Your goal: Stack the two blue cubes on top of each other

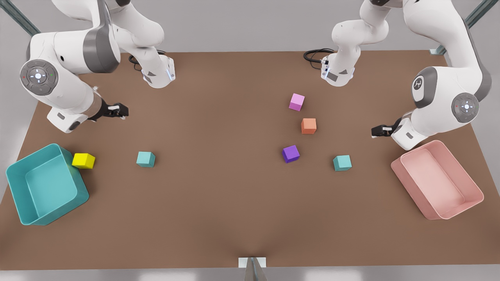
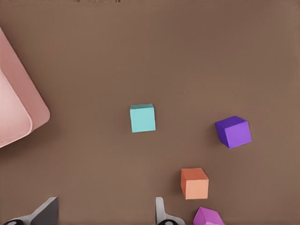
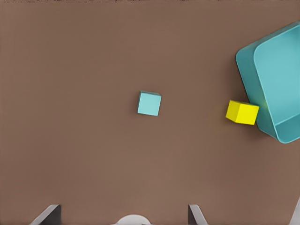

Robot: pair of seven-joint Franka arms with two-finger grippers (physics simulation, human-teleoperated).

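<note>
Two blue cubes lie flat on the brown table, far apart. One blue cube [image 1: 145, 159] [image 3: 149, 103] rests toward the front view's left, near a yellow cube. The other blue cube [image 1: 342, 162] [image 2: 142, 117] sits toward the front view's right, by a purple cube. My right gripper [image 1: 124, 111] [image 3: 122, 218] hovers open over the table at the front view's left, apart from its cube. Over at the front view's right, my left gripper [image 1: 374, 132] [image 2: 104, 218] is open too and holds nothing.
A teal bin [image 1: 19, 195] [image 3: 246, 65] stands at the front view's left with a yellow cube [image 1: 83, 160] [image 3: 242, 112] against it. A pink bin [image 1: 474, 187] [image 2: 40, 110] stands at the right. Purple [image 1: 291, 153], orange [image 1: 308, 125] and pink [image 1: 297, 102] cubes lie right of centre.
</note>
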